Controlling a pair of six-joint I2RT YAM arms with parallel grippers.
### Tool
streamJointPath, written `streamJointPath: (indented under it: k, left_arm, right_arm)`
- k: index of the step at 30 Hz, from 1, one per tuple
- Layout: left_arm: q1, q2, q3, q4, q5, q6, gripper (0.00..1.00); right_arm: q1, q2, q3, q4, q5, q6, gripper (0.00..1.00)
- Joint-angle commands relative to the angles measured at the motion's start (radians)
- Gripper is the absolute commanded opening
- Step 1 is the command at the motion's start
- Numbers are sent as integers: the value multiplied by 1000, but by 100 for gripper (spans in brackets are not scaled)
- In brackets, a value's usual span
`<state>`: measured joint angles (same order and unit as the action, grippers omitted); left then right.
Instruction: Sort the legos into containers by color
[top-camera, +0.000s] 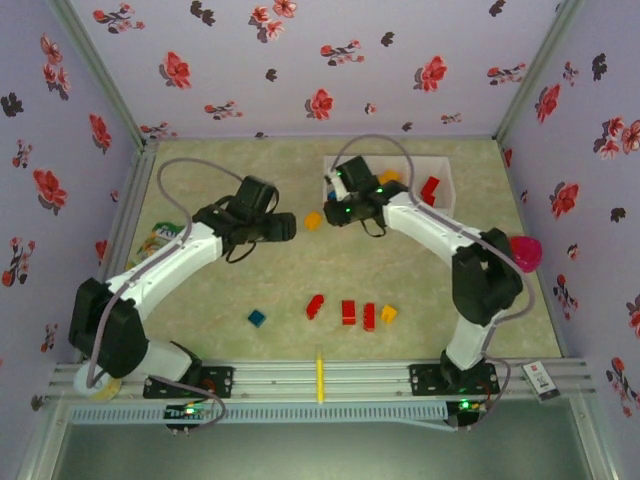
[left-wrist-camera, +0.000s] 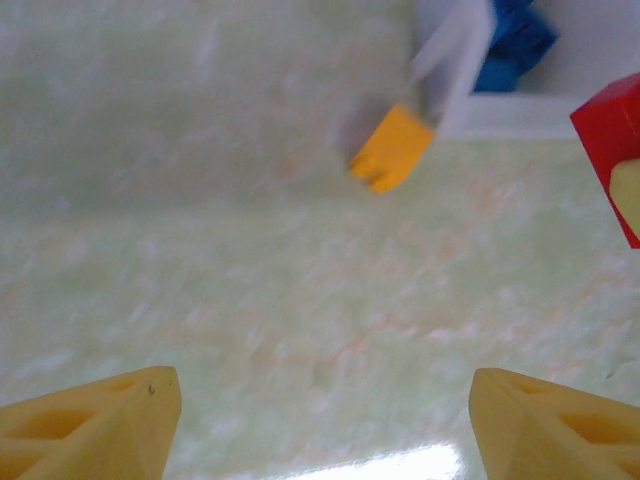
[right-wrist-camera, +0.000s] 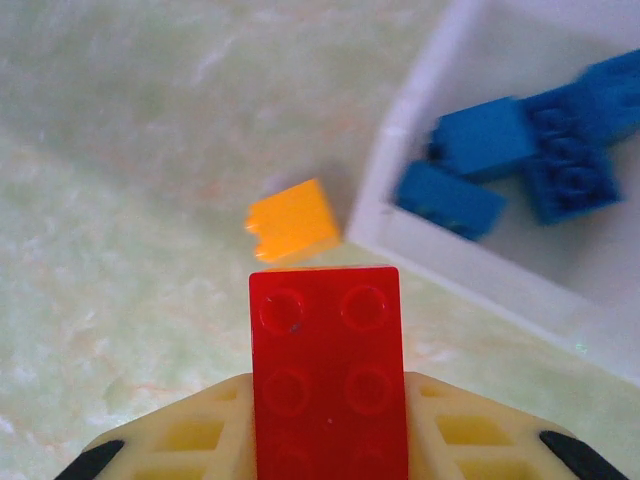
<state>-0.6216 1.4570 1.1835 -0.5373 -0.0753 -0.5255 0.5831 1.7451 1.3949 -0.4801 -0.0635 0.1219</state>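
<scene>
Top external view: an orange brick (top-camera: 313, 220) lies on the counter (top-camera: 420, 290) just beside the left end of the containers (top-camera: 446, 168), between my two pincers. Near my bases sit a blue brick (top-camera: 257, 318), three red bricks (top-camera: 348, 312) and a yellow brick (top-camera: 388, 313). A snack packet (top-camera: 160, 238) lies by my left arm.

My right arm folds back from its elbow. My right pincer (right-wrist-camera: 328, 450) is clamped on a red brick (right-wrist-camera: 328, 350) near the bin corner holding blue bricks (right-wrist-camera: 480, 140). My left pincer (left-wrist-camera: 325, 420) gapes wide and empty, facing the orange brick.
</scene>
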Motion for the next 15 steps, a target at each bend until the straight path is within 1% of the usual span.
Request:
streamJointPath:
  k: [1, 4, 8, 12, 15]
  left_arm:
    - [7, 67, 78, 87, 75, 100, 76]
    - [6, 115, 116, 166, 134, 145, 76]
    - [8, 159, 128, 278, 165, 191, 76]
    - [8, 194, 119, 358, 173, 233, 77]
    - [8, 216, 94, 423, 183, 268, 77]
  right_arm:
    - [-81, -68, -39, -57, 39, 24, 28]
    - [-183, -95, -48, -63, 53, 15, 28]
    - [-322, -87, -34, -50, 42, 20, 28]
    - [-437, -34, 24, -63, 53, 24, 27]
    - [-493, 29, 72, -60, 46, 23, 27]
